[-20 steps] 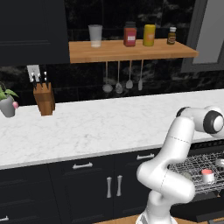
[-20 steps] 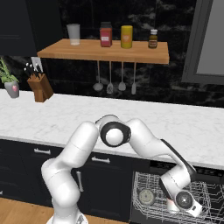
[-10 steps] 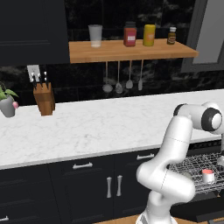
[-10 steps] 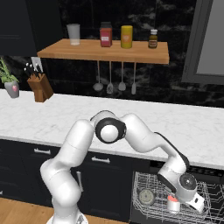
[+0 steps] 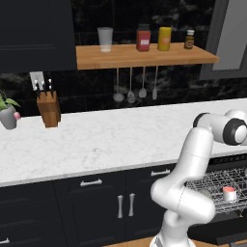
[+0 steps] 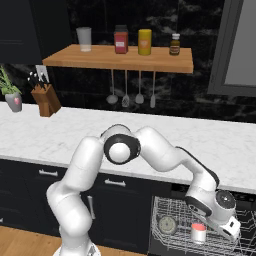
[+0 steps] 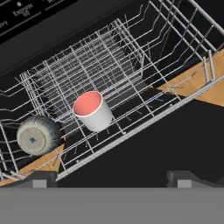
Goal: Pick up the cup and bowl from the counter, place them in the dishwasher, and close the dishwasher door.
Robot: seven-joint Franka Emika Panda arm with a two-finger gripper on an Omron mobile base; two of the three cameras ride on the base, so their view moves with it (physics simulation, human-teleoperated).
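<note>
wire, marble and wood

thin grey metal wire rack [image 7: 131, 65]; smooth matt white cup [image 7: 92, 111] with red-orange inside; speckled, rough-looking bowl [image 7: 37, 134]; glossy grey-veined marble counter [image 5: 96, 140]; warm wooden shelf [image 5: 140, 55] and knife block [image 5: 48, 108].

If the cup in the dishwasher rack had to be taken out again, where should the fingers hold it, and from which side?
Probably across the rim of the cup, one finger on each side of the wall, coming from above. It stands upright in the wire rack with its mouth open upward, and the bowl lies apart beside it.
</note>
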